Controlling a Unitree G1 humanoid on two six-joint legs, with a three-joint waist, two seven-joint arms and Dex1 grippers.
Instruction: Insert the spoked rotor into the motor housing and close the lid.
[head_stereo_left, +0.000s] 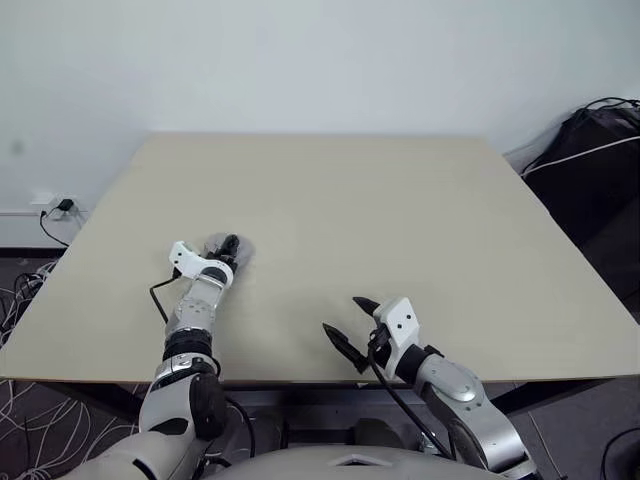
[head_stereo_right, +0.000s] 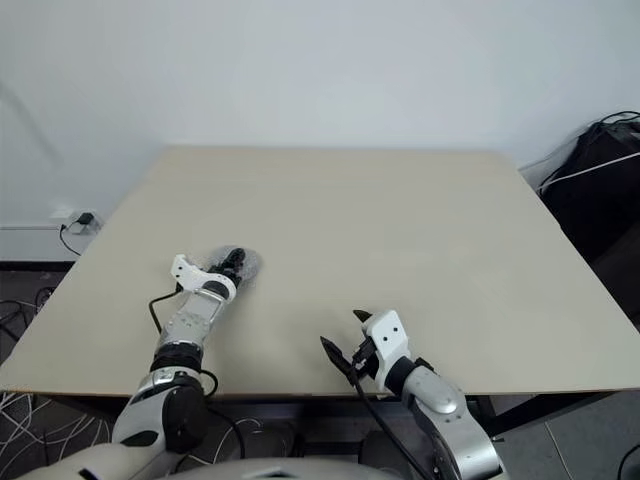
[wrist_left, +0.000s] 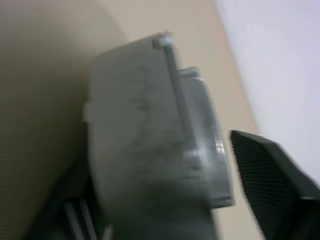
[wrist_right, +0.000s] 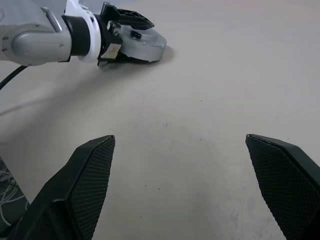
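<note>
A palm-sized grey round unit (wrist_right: 146, 46) lies flat on the table at the left. Its plain grey top looks like the lid, sitting on the darker base of the motor housing (wrist_right: 131, 59). The spoked rotor is hidden. My left gripper (head_stereo_left: 228, 248) reaches forward around this unit, one finger over it and one beside it. In the left wrist view the grey unit (wrist_left: 150, 150) stands between the fingers, with a gap to one finger (wrist_left: 272, 182), so the jaws are open. My right gripper (head_stereo_left: 342, 314) hovers open and empty near the table's front edge.
The beige table (head_stereo_left: 400, 200) is bare apart from the grey unit. A black bag (head_stereo_left: 600, 150) with cables stands off the table's right side. A wall socket and cables (head_stereo_left: 58, 207) are down on the left.
</note>
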